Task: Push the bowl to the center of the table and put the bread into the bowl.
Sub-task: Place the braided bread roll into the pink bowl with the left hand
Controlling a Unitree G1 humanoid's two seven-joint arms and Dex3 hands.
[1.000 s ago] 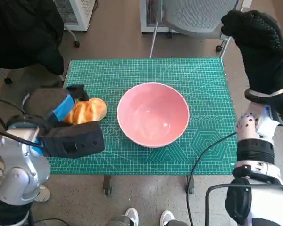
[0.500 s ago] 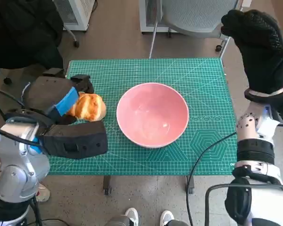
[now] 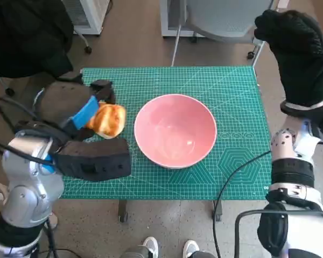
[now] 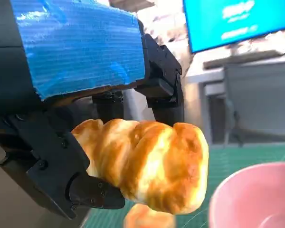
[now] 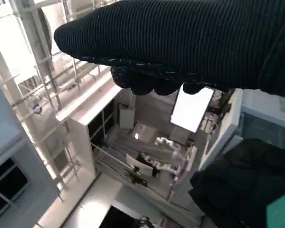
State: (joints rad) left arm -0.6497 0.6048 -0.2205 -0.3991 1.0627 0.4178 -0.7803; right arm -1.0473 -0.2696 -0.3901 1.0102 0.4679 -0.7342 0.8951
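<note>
bread, a golden crusty braided roll (image 4: 142,164), looks light and soft to us; our left hand (image 3: 81,115) clamps its fingers (image 4: 164,88) round its middle. we should squeeze gently beside the pink ceramic bowl (image 3: 175,130). our right hand (image 3: 293,45) holds nothing, fingers curled.

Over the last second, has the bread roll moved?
Yes. The bread roll, gripped by the left hand, has shifted toward the pink bowl, and the gap to the bowl's rim is narrower; the bowl has stayed put on the green cutting mat.

No readable text (mat (image 3: 226,97) and screen (image 4: 237,19) markings too blurred)
</note>
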